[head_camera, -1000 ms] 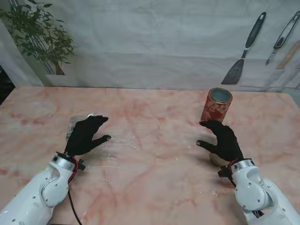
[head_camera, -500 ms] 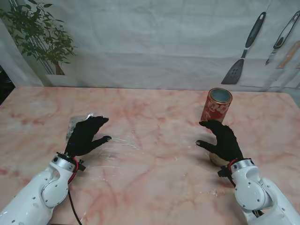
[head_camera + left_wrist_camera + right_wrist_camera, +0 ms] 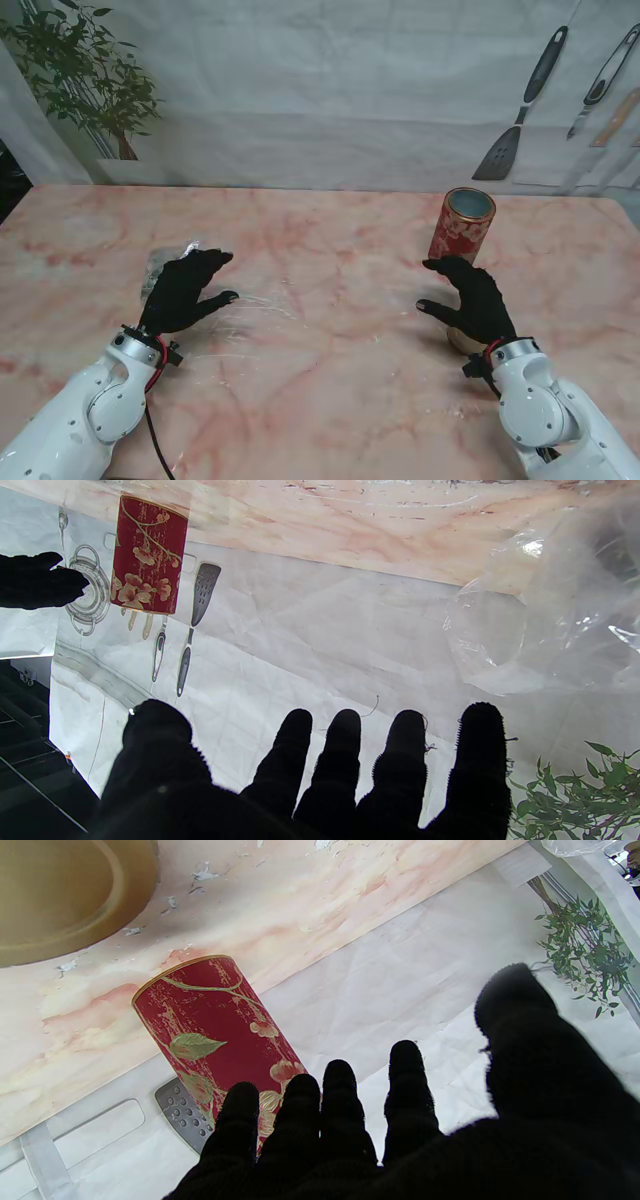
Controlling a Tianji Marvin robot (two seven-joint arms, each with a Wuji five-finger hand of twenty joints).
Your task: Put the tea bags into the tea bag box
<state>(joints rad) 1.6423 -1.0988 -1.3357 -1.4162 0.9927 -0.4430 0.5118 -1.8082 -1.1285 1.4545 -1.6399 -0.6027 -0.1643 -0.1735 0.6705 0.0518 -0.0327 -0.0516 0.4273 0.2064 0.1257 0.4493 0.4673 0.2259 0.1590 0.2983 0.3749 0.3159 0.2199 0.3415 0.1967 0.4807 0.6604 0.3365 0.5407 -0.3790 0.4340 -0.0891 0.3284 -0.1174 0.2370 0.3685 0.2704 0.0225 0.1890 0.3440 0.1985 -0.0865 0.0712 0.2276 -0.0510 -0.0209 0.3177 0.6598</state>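
Overhead, the stand view shows a pink-veined marble counter (image 3: pixel 330 360) with both black-gloved hands over it. The left hand (image 3: pixel 183 290) hovers palm down at the left, its fingers (image 3: pixel 212 256) apart and holding nothing, over a clear plastic bag (image 3: pixel 245 305) that lies flat on the counter. The right hand (image 3: pixel 472 298) hovers at the right, fingers spread and empty, nearer to me than the tea bag box (image 3: pixel 462 226), a red cylindrical tin with gold flowers that stands upright and open-topped. A round gold lid (image 3: pixel 462 342) shows partly under the right wrist. A potted plant (image 3: pixel 85 85) at the far left is printed on a white backdrop, as is a spatula (image 3: pixel 520 110).

Left wrist view: the left hand (image 3: pixel 320 780) has four fingers (image 3: pixel 477 760) and the thumb extended and separated, gripping nothing. The crumpled plastic bag (image 3: pixel 545 610) lies on the counter (image 3: pixel 350 525) ahead. The tea bag box (image 3: pixel 147 555) stands across the counter, with the right hand (image 3: pixel 37 580) close beside it but apart.

Right wrist view: the right hand (image 3: pixel 400 1140) is spread, its fingers (image 3: pixel 405 1085) empty. The tea bag box (image 3: pixel 215 1040) stands just ahead of the fingertips, untouched. The gold lid (image 3: pixel 65 895) lies flat on the counter (image 3: pixel 300 915), inner side showing, near the box.
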